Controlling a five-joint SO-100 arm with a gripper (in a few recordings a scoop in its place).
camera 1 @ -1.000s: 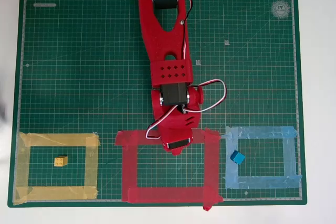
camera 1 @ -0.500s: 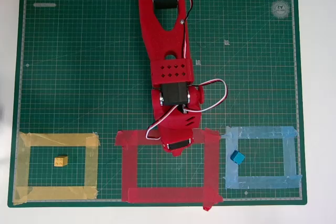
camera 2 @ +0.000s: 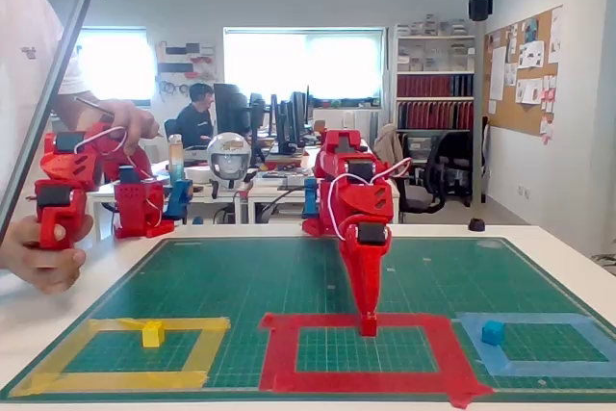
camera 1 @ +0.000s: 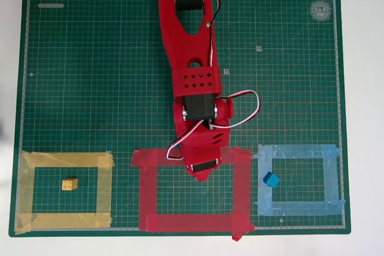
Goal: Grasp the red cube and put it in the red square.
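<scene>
My red gripper point(camera 1: 201, 175) hangs point-down over the far strip of the red square point(camera 1: 149, 196), a large outline of wide red tape at the mat's near middle. In the fixed view the gripper point(camera 2: 368, 319) tapers to a narrow tip just above the red square point(camera 2: 281, 353), with its jaws close together. A small red block at that tip looks like the red cube point(camera 2: 368, 327), held between the fingers and hard to separate from the red tape behind it. In the overhead view the wrist hides the cube.
A yellow cube point(camera 1: 69, 184) lies inside the yellow tape outline point(camera 1: 25, 190) on the left. A blue cube point(camera 1: 272, 179) lies inside the light blue outline point(camera 1: 332, 178) on the right. All sit on a green cutting mat point(camera 1: 90, 76).
The gripper tip has crept a few pixels toward the inside of the red square. Both other cubes stay put.
</scene>
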